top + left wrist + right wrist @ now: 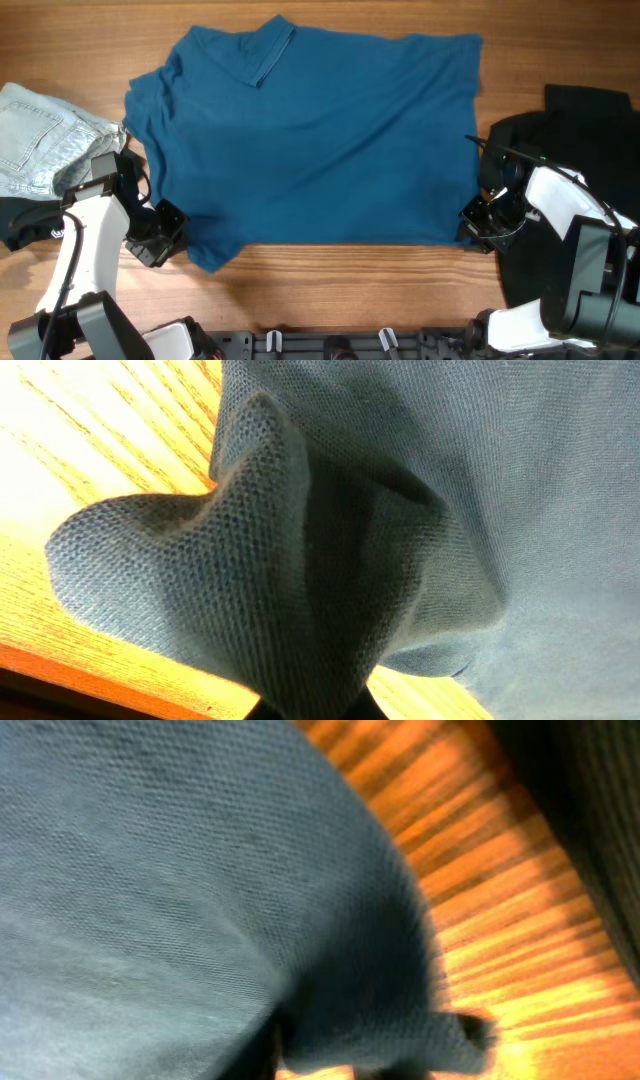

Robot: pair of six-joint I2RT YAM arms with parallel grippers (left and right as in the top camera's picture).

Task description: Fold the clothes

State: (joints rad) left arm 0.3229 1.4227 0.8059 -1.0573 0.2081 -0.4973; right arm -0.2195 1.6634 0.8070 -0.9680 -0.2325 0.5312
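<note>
A blue polo shirt (310, 130) lies spread flat on the wooden table, collar toward the left edge. My left gripper (160, 233) is at its near left corner, shut on the fabric; the left wrist view shows the blue cloth (300, 570) bunched into the jaws. My right gripper (478, 222) is at the near right corner, closing on the hem; the right wrist view shows the blue cloth (200, 890) gathered at the jaws, blurred.
Light grey jeans (40, 140) lie bunched at the left edge. A black garment (580, 130) lies at the right, partly under my right arm. Bare wood (330, 285) runs along the near edge.
</note>
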